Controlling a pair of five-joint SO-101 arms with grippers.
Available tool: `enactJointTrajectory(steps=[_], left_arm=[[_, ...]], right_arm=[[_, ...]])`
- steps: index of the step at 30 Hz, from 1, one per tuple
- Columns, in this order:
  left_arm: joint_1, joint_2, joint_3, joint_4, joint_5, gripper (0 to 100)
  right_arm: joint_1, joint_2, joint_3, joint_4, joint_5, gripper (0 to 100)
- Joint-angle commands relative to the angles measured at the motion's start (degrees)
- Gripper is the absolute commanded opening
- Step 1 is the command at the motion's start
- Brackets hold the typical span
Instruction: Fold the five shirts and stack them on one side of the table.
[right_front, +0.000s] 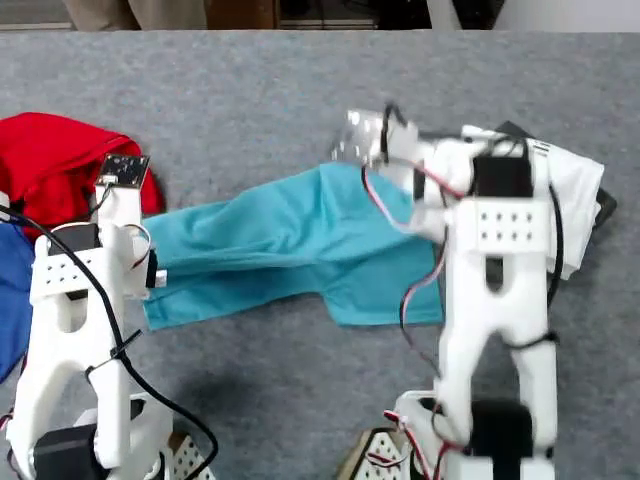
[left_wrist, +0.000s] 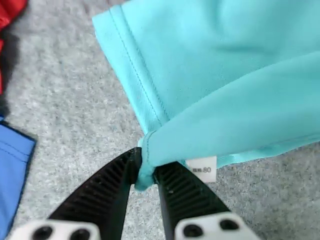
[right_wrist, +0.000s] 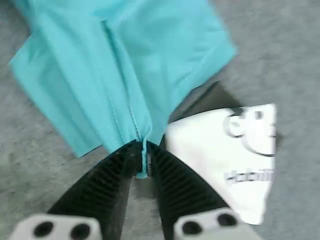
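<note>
The grey table (right_front: 250, 90) carries a teal shirt (right_front: 290, 245) stretched across mid-frame. The left tool (left_wrist: 145, 167) is clenched on its left end, and the right tool (right_wrist: 145, 160) is clenched on its edge beside a white shirt (right_front: 575, 195) at the upper right. A blue shirt (right_front: 12, 290) lies at the left edge, with a red shirt (right_front: 50, 160) above it.

Two white arms rise from the bottom edge of the high view, the left arm (right_front: 68, 300) at lower left, the right arm (right_front: 495, 290) at right, with the left gripper (left_wrist: 145, 172) and right gripper (right_wrist: 144, 162) each pinched closed on a fold of the teal shirt (left_wrist: 225, 75).
</note>
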Motion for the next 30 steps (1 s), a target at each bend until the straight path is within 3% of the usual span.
enactJointTrajectory(steps=[1, 13, 18, 30], left_arm=[[0.09, -0.57, -0.18, -0.7, 0.35, 2], [1.14, 0.22, 7.56, -4.57, -2.46, 2], [1.23, 0.48, 12.13, -8.88, -2.11, 2], [1.05, 0.48, 10.9, -10.64, -2.02, 2]], right_arm=[[2.42, -9.45, 13.67, -5.1, 2.55, 0.4], [10.24, -22.99, 38.81, -15.56, 8.09, 0.4], [10.33, -23.34, 43.47, -21.8, 7.82, 0.4], [11.65, -23.25, 45.05, -33.93, 5.89, 0.4]])
